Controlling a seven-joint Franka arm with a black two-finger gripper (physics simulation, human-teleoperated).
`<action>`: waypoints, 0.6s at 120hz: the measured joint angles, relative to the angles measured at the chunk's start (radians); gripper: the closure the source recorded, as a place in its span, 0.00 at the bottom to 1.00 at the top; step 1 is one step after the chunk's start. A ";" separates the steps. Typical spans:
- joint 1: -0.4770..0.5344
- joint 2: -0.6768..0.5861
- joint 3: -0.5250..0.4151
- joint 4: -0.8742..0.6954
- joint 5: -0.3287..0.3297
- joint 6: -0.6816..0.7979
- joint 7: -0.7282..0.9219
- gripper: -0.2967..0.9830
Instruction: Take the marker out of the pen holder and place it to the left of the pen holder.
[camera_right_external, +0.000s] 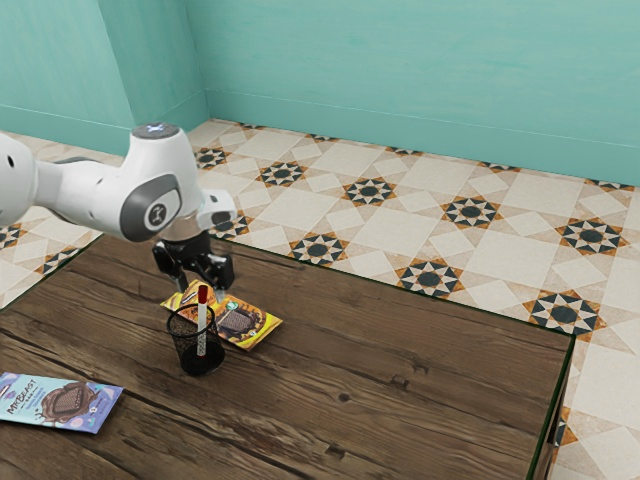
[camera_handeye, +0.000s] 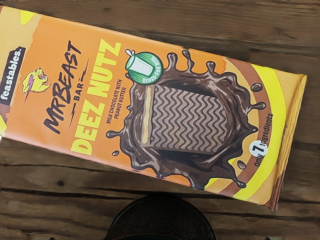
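While the marker (camera_right_external: 202, 308) stands red end up inside the mesh pen holder (camera_right_external: 183, 345), the gripper (camera_right_external: 203, 289) hovers near the holder's rim, fingers spread wide.
Beside the holder lies the Deez Nutz chocolate bar (camera_handeye: 185, 117); farther from it, another MrBeast bar (camera_right_external: 62, 402).

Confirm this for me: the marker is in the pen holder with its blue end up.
Not quite: the exterior view shows that the upper end of the marker is red, not blue. It is in the pen holder.
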 joint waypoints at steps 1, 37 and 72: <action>0.000 0.000 0.000 0.000 0.000 0.000 0.001 0.35; 0.001 -0.029 0.005 -0.009 -0.001 0.007 0.028 0.76; 0.030 -0.196 0.005 -0.040 0.035 -0.020 0.024 0.83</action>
